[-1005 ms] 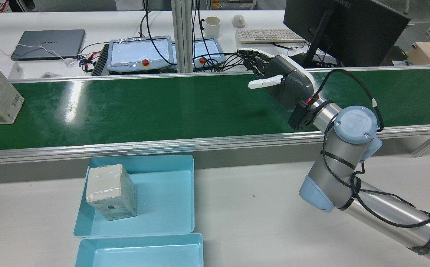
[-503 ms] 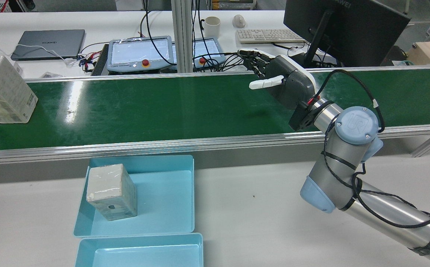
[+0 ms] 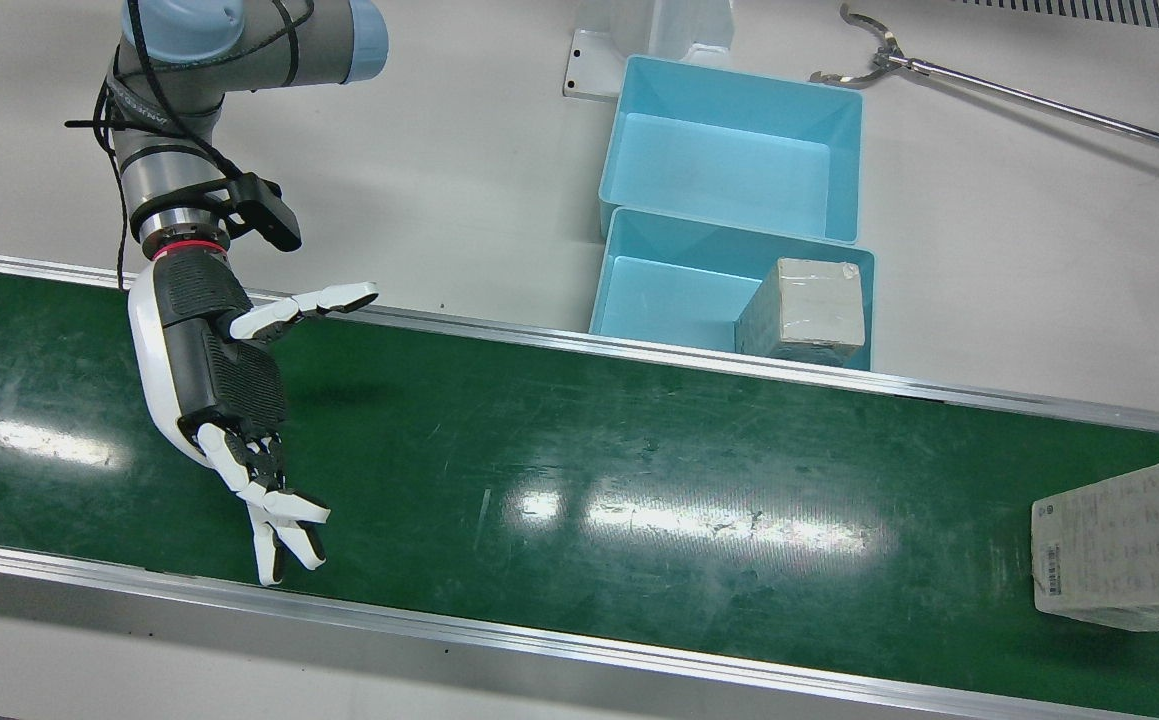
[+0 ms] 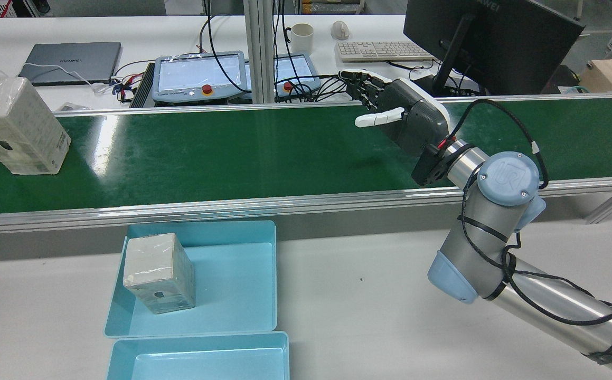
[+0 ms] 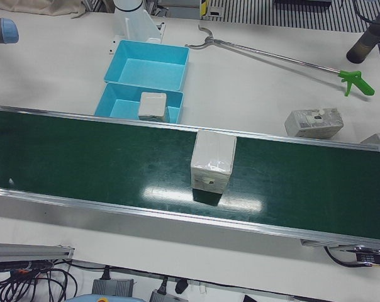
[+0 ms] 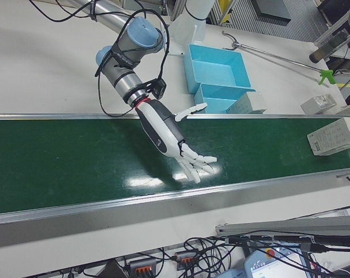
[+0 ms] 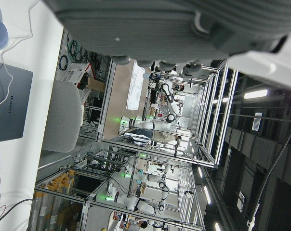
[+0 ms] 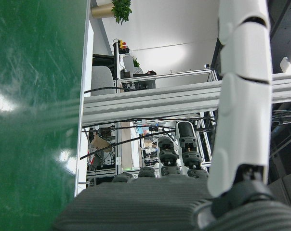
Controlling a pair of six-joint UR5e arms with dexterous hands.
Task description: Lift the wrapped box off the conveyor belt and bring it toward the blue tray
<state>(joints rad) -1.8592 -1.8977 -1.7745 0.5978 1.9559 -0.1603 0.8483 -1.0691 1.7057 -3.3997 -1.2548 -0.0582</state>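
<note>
Front view shows the right hand (image 3: 214, 385) empty, fingers (image 3: 279, 520) spread, above the conveyor belt (image 3: 589, 450). Best hold position, palm facing the wrapped box (image 3: 1124, 543) near the belt's far end, then clench around its sides.

a closed laptop (image 4: 71, 62) lay on the far counter (image 4: 142, 31), well apart from the fingers. a white mug (image 4: 301, 38), a keyboard (image 4: 382, 50) and a dark monitor (image 4: 488, 45) stood just beyond them. a long reacher tool (image 5: 284, 58) lay past the trays.

Bare belt (image 4: 242, 153) lies between the right hand (image 4: 406, 119) and the wrapped box (image 4: 18, 126). In the blue tray (image 4: 232, 279), a second box (image 4: 159, 273) fills the left part.
</note>
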